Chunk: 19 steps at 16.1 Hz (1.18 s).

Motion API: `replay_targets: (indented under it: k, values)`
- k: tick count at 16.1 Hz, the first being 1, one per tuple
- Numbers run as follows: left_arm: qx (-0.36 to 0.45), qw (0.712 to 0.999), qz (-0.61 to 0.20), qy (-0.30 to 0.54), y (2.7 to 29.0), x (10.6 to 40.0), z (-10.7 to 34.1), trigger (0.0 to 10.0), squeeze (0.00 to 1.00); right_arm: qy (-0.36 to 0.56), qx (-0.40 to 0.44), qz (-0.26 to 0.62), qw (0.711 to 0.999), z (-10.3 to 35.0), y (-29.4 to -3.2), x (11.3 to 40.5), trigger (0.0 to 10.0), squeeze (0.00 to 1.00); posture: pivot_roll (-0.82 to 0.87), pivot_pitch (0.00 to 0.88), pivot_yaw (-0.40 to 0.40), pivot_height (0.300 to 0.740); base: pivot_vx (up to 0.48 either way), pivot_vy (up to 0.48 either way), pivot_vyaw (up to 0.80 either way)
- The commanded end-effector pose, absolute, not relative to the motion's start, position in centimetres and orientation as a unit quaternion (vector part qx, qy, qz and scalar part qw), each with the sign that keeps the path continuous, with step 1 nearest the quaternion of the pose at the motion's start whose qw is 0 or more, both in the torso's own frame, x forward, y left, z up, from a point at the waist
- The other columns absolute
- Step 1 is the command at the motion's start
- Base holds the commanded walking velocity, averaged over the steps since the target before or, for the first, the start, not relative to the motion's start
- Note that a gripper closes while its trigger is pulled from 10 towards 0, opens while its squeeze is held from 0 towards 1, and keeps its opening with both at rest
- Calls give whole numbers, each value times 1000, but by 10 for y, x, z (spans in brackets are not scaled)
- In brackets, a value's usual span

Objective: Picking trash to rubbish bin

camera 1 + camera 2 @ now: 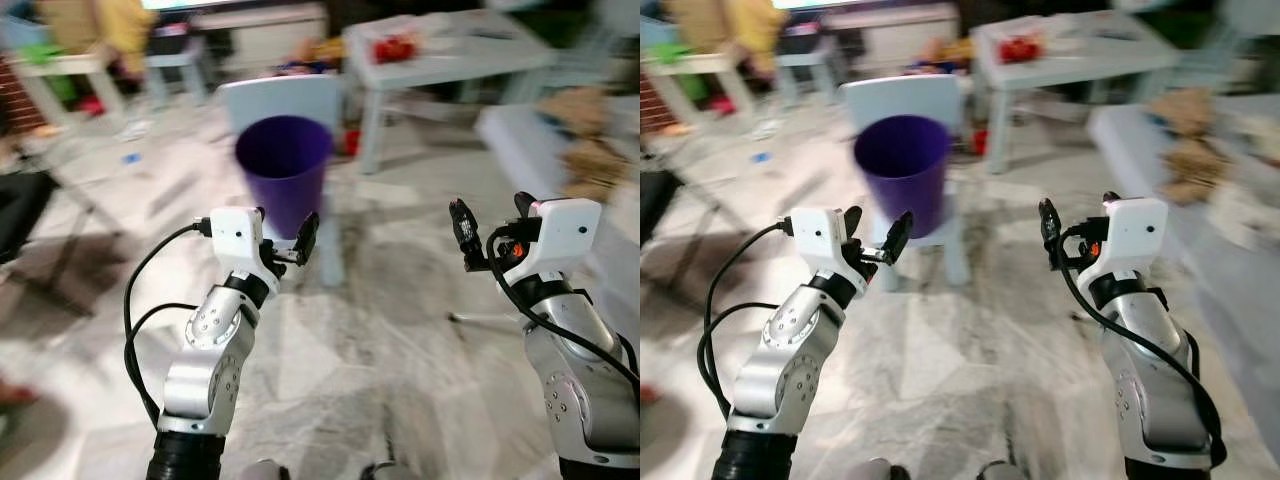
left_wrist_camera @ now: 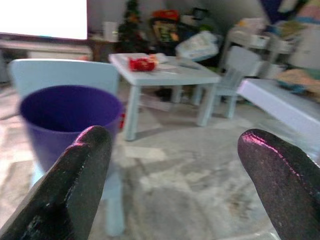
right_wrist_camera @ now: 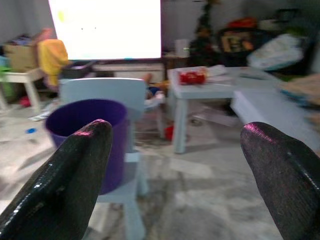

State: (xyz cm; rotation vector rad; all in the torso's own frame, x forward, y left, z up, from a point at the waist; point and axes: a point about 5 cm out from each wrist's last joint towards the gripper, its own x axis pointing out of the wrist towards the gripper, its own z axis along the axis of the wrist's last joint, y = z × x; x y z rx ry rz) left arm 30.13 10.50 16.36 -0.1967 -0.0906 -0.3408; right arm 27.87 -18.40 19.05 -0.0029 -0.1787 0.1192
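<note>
A purple rubbish bin (image 1: 283,165) stands on the seat of a small pale blue chair (image 1: 290,98) straight ahead. My left gripper (image 1: 285,235) is raised just in front of the bin's lower part, open and empty. My right gripper (image 1: 492,220) is held up at the same height to the right of the bin, also open with nothing between its fingers. The bin (image 2: 67,117) appears beyond the left fingers, and in the right wrist view the bin (image 3: 87,130) is further off. A small blue scrap (image 1: 130,158) and a white paper (image 1: 135,128) lie on the floor at the far left.
A pale low table (image 1: 450,55) with a red object (image 1: 393,47) on it stands behind the bin to the right. A white bench (image 1: 530,140) with brown items runs along the right. Another small table (image 1: 60,65) is at the back left. Marble floor lies between my arms.
</note>
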Motion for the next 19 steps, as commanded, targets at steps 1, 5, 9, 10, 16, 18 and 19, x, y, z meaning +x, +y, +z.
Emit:
replay_targets:
  k: [1,5,9,10,16,18,19]
  values:
    - [-93,980,-171,-52,107,302,166,10000,0,-98,-3,63,993,194,-182,280,10000,0,-58,121,45,740,0,0,-800]
    - [-96,979,-170,-55,107,303,167,10000,0,-100,-1,61,993,194,-182,280,10000,0,-57,120,51,740,0,0,-800]
    - [-98,981,-162,-52,110,304,166,10000,0,-100,0,60,993,193,-181,280,10000,0,-56,122,52,740,0,0,-800]
    - [-99,981,-160,-52,110,304,166,10000,0,-100,1,60,993,193,-181,279,10000,0,-58,126,53,740,0,0,-800]
    - [-99,984,-134,-56,117,305,167,10000,0,-99,2,59,993,193,-181,277,10000,0,-59,139,51,740,0,0,-800]
    - [-101,984,-134,-56,117,304,167,10000,0,-99,2,60,993,193,-181,277,10000,0,-60,142,50,740,0,0,-800]
    - [-100,984,-134,-56,117,304,167,10000,0,-99,1,60,993,193,-181,277,10000,0,-60,142,50,740,0,0,-800]
